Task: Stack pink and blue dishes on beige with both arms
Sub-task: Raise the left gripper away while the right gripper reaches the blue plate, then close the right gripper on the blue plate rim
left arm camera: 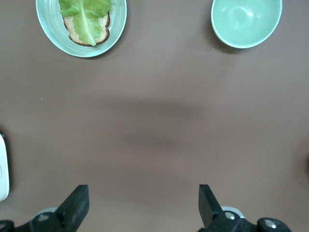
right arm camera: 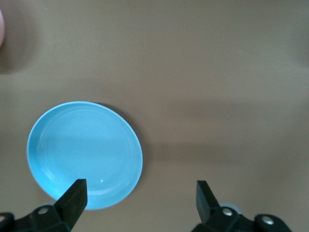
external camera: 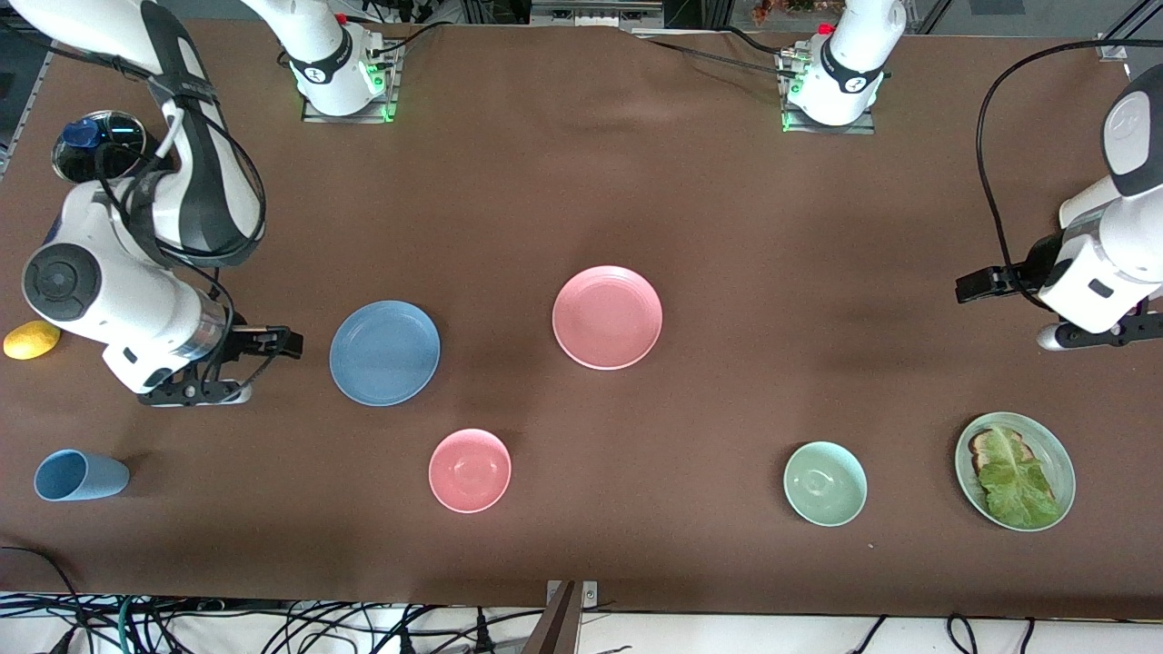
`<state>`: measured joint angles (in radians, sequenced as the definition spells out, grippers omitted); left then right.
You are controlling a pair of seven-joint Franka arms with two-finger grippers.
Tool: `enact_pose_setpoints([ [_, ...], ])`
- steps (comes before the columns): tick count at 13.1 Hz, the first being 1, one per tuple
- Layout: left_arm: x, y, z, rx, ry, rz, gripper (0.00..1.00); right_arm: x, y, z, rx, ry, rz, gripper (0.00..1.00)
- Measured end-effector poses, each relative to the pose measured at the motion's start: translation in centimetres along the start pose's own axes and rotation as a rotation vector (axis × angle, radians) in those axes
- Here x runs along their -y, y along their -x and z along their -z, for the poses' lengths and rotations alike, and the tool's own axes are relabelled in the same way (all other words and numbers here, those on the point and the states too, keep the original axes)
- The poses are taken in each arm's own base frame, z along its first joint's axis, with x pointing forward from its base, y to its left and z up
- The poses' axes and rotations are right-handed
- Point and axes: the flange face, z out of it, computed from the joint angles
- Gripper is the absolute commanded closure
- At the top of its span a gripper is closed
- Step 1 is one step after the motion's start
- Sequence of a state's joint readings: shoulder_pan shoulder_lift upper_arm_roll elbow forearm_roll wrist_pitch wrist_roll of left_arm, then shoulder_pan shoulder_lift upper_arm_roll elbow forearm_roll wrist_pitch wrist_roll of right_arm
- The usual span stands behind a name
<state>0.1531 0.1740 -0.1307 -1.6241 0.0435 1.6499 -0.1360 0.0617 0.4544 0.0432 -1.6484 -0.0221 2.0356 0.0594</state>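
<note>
Showing no readable writing — blue plate (external camera: 384, 352), pink plate (external camera: 607, 317).

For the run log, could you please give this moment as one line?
blue plate, pink plate: apart, unstacked | beige plate: not visible | left gripper: open, empty | right gripper: open, beside blue plate

I see non-task clutter on tabletop (external camera: 581, 182): pink bowl (external camera: 470, 470), green bowl (external camera: 825, 483), lettuce-toast plate (external camera: 1015, 470), blue cup (external camera: 80, 475), lemon (external camera: 32, 340).
</note>
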Motion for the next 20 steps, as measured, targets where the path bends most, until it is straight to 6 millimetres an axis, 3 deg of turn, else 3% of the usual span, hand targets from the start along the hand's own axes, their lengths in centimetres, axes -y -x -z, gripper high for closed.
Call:
enact_pose_setpoints([
  [4,0.4,1.8,3.0,-0.035,0.001,-0.004,0.0,1.4,-1.1,-7.4,-0.002,-0.025,0.01,0.0],
  [7,-0.6,2.9,4.6,-0.064,-0.002,-0.081,0.0,1.8,1.0,-13.0,-0.052,-0.033,0.015,0.0],
  [9,-0.3,3.2,5.3,-0.077,-0.004,-0.139,0.0,1.8,2.5,-15.0,-0.049,-0.033,0.015,0.02],
  [10,0.0,3.4,5.6,-0.082,-0.005,-0.152,0.0,1.8,2.8,-15.2,-0.046,-0.032,0.015,0.15],
  [12,0.5,3.6,6.0,-0.09,-0.006,-0.164,0.0,1.7,3.2,-15.1,-0.041,-0.031,0.015,0.54],
  [13,0.6,3.6,6.1,-0.091,-0.006,-0.169,0.0,1.7,3.4,-15.1,-0.039,-0.031,0.015,0.65],
  [16,0.6,3.7,6.3,-0.095,-0.006,-0.171,0.0,1.7,3.7,-15.2,-0.033,-0.03,0.016,0.66],
  [19,0.4,3.8,6.4,-0.098,-0.006,-0.178,0.0,1.7,3.9,-15.4,-0.028,-0.03,0.015,0.97],
  [20,0.2,3.9,6.5,-0.101,-0.007,-0.183,0.0,1.6,3.9,-15.4,-0.028,-0.03,0.015,1.0],
])
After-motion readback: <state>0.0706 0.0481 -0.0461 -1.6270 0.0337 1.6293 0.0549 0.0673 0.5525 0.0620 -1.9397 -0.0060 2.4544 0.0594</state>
